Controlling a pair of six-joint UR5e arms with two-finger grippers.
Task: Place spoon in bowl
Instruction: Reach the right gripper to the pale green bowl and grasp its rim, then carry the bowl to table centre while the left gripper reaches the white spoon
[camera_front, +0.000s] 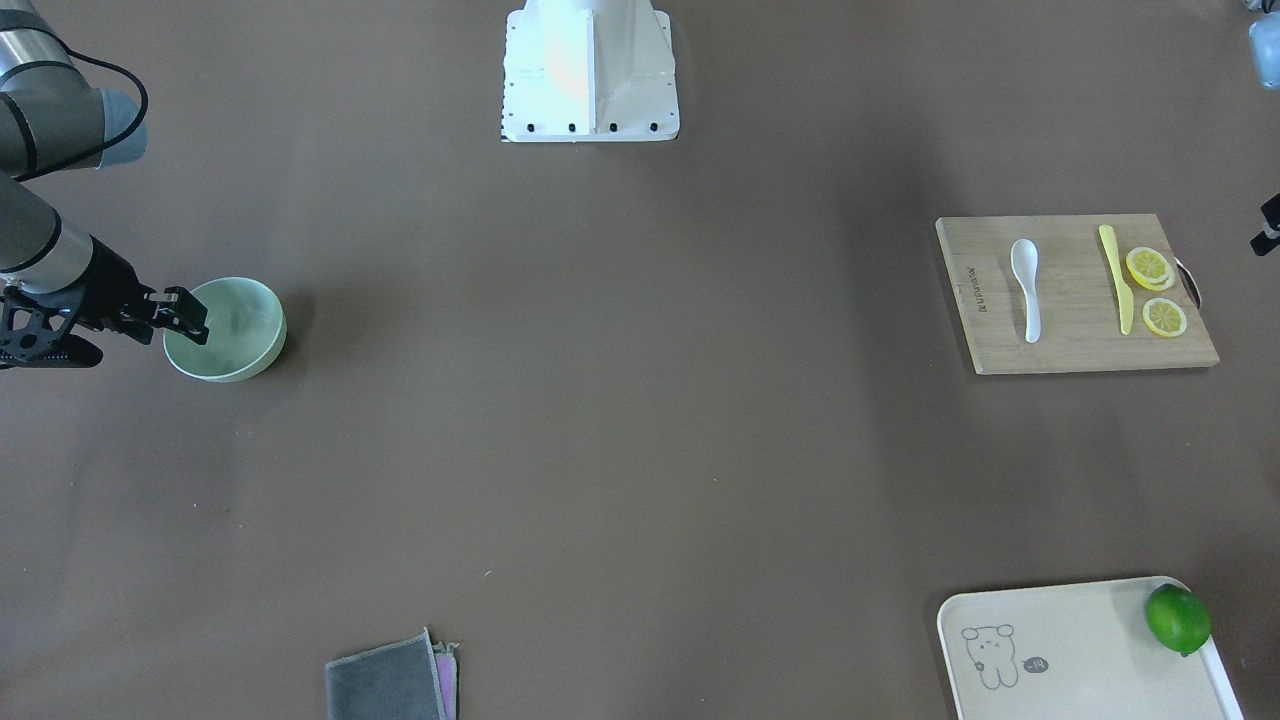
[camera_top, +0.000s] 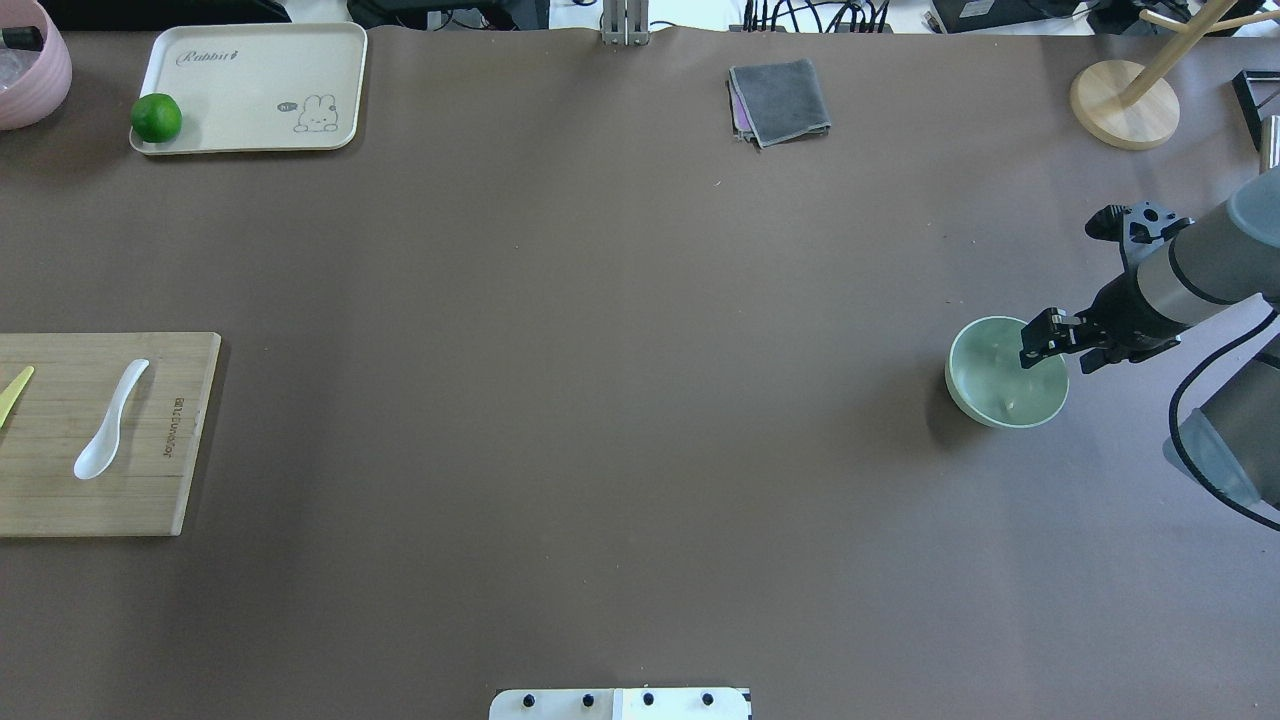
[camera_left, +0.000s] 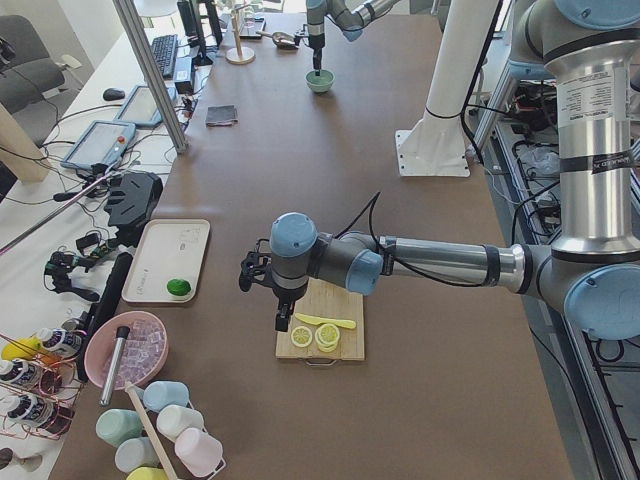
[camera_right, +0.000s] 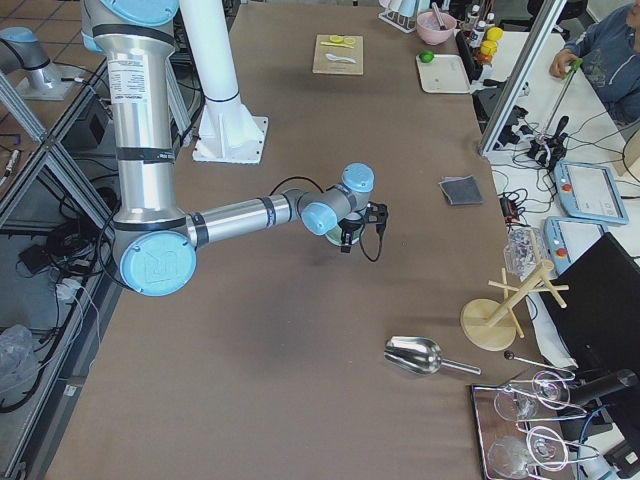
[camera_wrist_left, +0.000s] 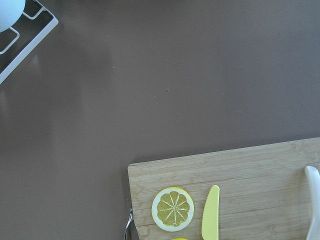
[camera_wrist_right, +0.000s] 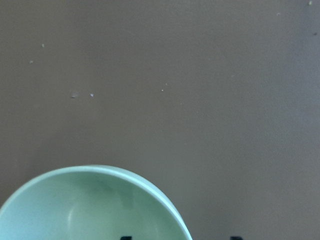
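The white spoon (camera_front: 1027, 285) lies on the wooden cutting board (camera_front: 1075, 345), also seen from overhead (camera_top: 108, 420); its handle shows at the right edge of the left wrist view (camera_wrist_left: 314, 210). The mint-green bowl (camera_front: 240, 330) stands far across the table (camera_top: 1000, 390). My right gripper (camera_top: 1040, 345) is open with its fingers astride the bowl's near rim (camera_wrist_right: 85, 210). My left gripper (camera_left: 283, 318) hangs beside the board's lemon end, away from the spoon; it is open.
On the board lie a yellow knife (camera_front: 1117, 280) and lemon slices (camera_front: 1150, 268). A cream tray (camera_front: 1060, 650) holds a lime (camera_front: 1178, 618). A grey cloth (camera_front: 390, 685) lies at the table's edge. A wooden stand (camera_top: 1123, 105) is beyond the bowl.
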